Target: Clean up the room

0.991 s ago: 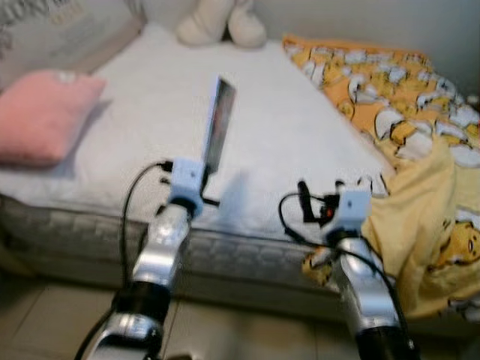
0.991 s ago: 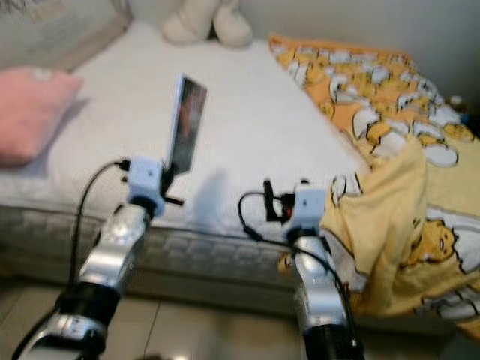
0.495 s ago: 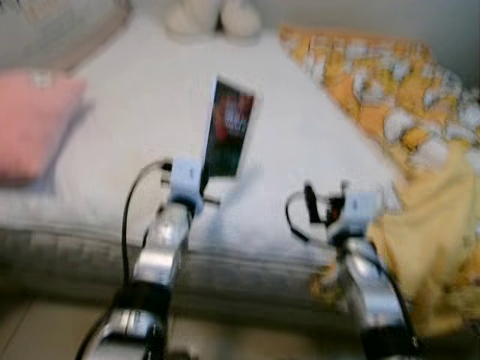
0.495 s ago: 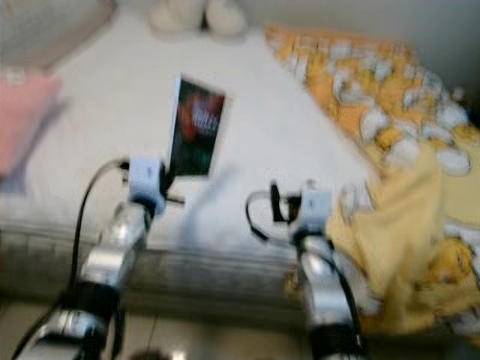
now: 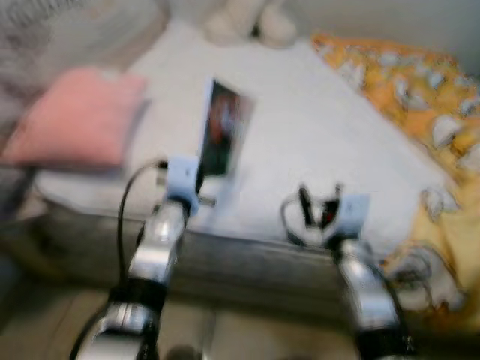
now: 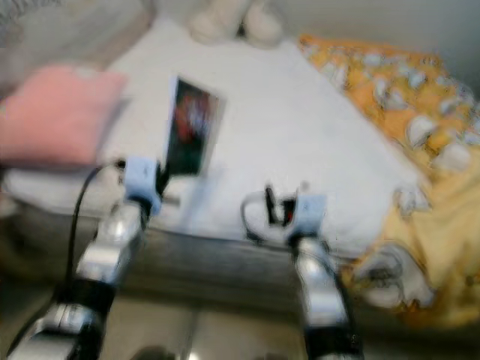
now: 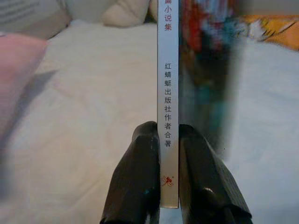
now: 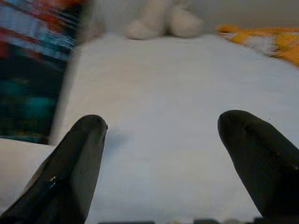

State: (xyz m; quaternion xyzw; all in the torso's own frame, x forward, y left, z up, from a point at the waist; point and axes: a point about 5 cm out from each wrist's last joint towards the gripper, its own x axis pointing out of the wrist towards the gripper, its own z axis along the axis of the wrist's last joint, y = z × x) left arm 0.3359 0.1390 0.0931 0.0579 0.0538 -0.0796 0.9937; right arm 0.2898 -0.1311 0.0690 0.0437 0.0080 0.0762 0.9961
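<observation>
My left gripper (image 7: 168, 149) is shut on a thin book (image 5: 223, 129) with a white spine (image 7: 167, 93) and a dark red and green cover, held upright over the near edge of the white bed (image 5: 300, 127). Chinese characters run down the spine. My right gripper (image 8: 163, 154) stands open over the same near edge with nothing between its fingers (image 8: 74, 163); the book's cover (image 8: 32, 70) shows beside it. The eye views are blurred.
A pink pillow (image 5: 75, 116) lies at the bed's left. A cream plush toy (image 5: 244, 19) sits at the far end. A yellow patterned blanket (image 5: 420, 97) covers the right side and hangs over the bed's front edge (image 5: 442, 255). Tiled floor (image 5: 225, 337) lies below.
The whole picture has shifted right, so the camera turned left. The book turned in my left gripper, showing more of its cover. The right gripper stays open.
</observation>
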